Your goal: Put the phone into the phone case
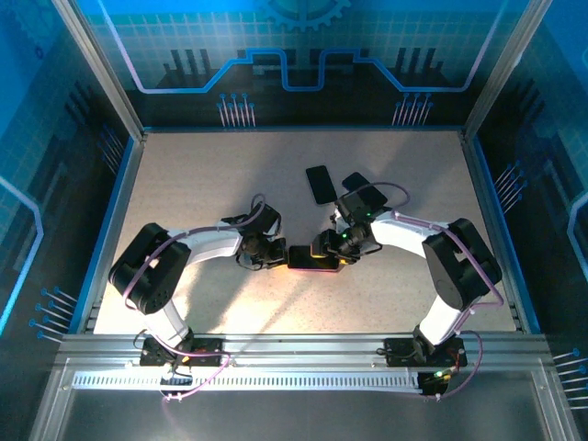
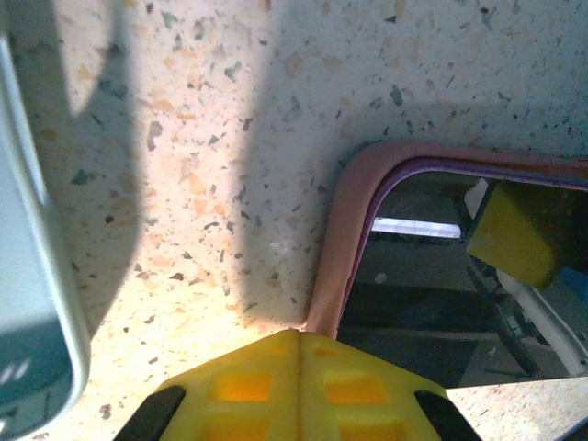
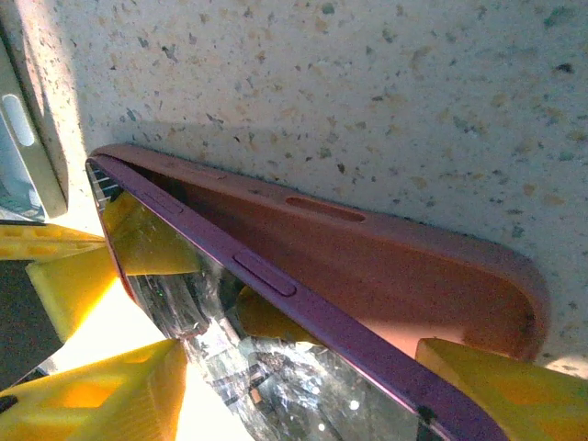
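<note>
Near the table's middle, the purple phone [image 3: 266, 287] lies tilted, one long edge inside the pink case [image 3: 386, 257]. The left gripper [image 2: 299, 360] is shut against the case rim; the right gripper [image 3: 303, 381] straddles the phone, fingers apart. Seating is underway, and next the raised edge probably needs pressing down.

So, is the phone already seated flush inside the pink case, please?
No, the phone sits tilted, its purple edge raised above the wall of the pink case.

Table [image 1: 202, 184]: pale speckled top. Items lying on it:
- one pink phone case [image 3: 386, 266], centre front, with a purple phone [image 3: 276, 285] tilted in it
- one black phone [image 1: 321, 184], farther back
- one dark slab [image 1: 354, 180], just beside the black phone
</note>
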